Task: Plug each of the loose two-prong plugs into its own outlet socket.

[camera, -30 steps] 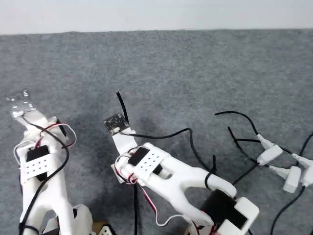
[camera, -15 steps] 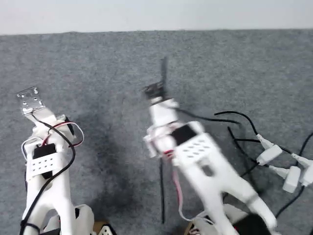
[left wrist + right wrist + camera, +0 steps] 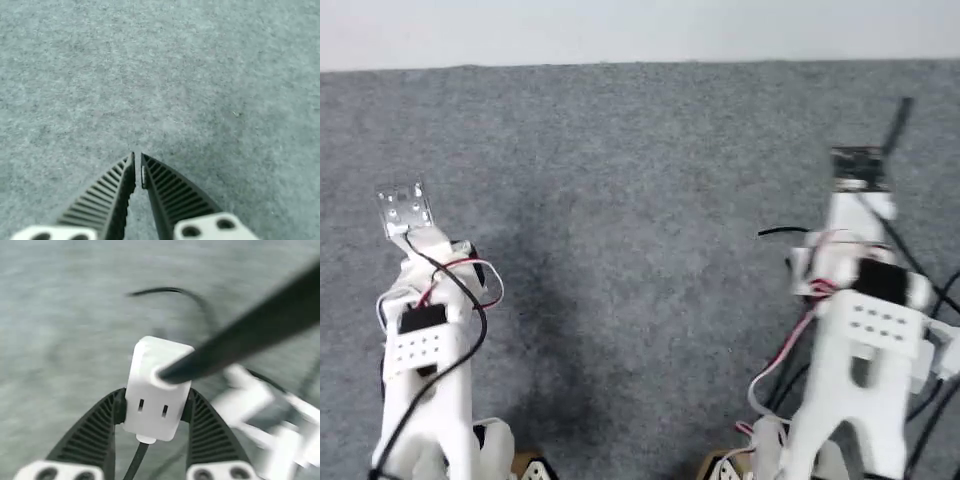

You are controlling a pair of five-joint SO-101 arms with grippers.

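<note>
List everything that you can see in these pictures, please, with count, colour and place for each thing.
socket: one, white, two slots, held between the right gripper's fingers.
plugs: white, blurred, count unclear, on the mat beyond the socket.
cables: black, several; one runs from the socket, others lie by the plugs.
mat: one, grey, covers the table.
wall: white, along the table's far edge.
left arm: white, at the table's left side.
right arm: white, at the table's right side.
left gripper: black fingers, shut, above bare mat.
right gripper: black fingers, shut on the socket.
</note>
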